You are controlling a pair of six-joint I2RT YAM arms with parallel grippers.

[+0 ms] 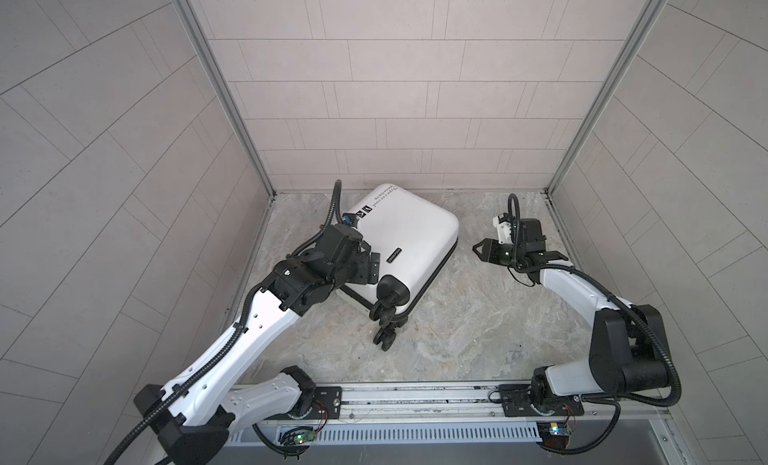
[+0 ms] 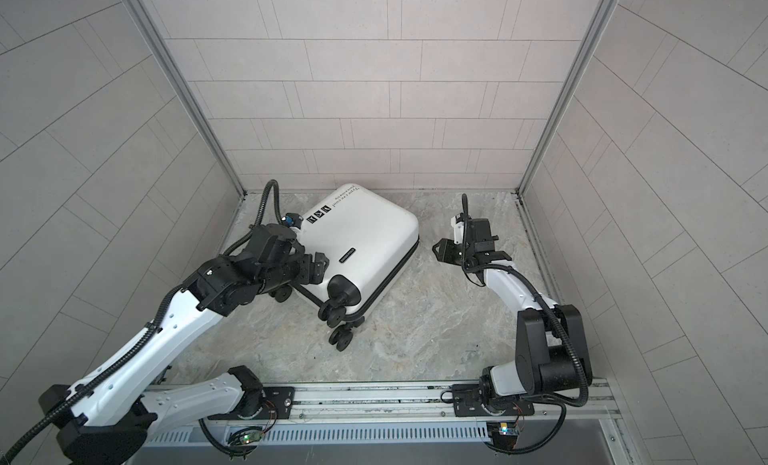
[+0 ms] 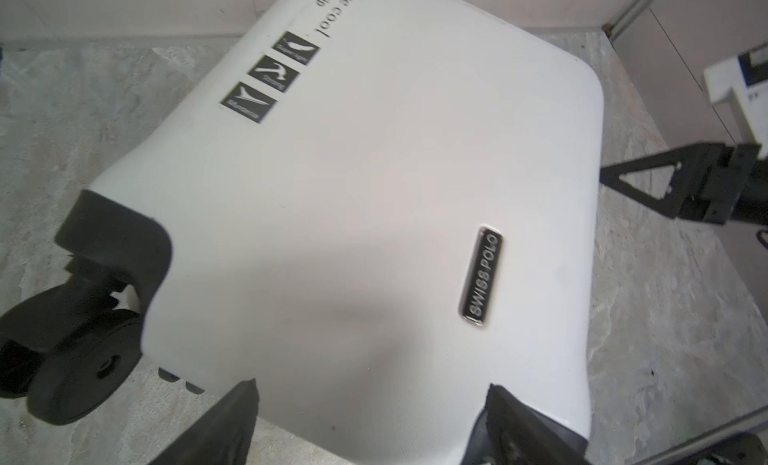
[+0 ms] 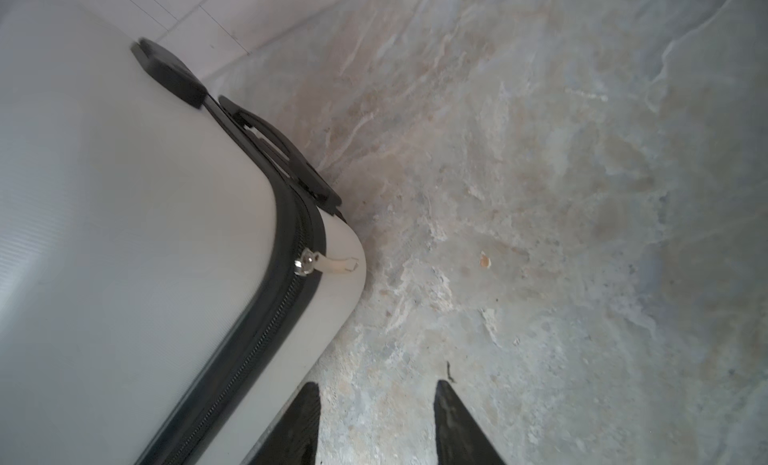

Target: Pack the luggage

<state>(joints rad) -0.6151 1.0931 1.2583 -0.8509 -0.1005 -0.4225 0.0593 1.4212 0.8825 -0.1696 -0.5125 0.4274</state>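
Observation:
The luggage (image 1: 409,240) (image 2: 368,234) is a small white hard-shell suitcase lying flat and closed on the marble table, wheels (image 1: 386,313) toward the front. Its shell (image 3: 374,184) carries black icons and a badge. My left gripper (image 1: 373,267) (image 2: 318,269) (image 3: 372,386) is open at the wheel end, jaws wide over the shell's edge and holding nothing. My right gripper (image 1: 482,250) (image 2: 439,247) (image 4: 378,385) is open above bare table, just right of the suitcase. The black zipper trim, a pale zipper pull (image 4: 332,265) and the black handle (image 4: 282,151) show in the right wrist view.
Tiled walls (image 1: 124,193) close in the table (image 1: 478,338) at the back and on both sides, with metal corner posts (image 1: 232,110). A metal rail (image 1: 415,396) carrying both arm bases runs along the front edge.

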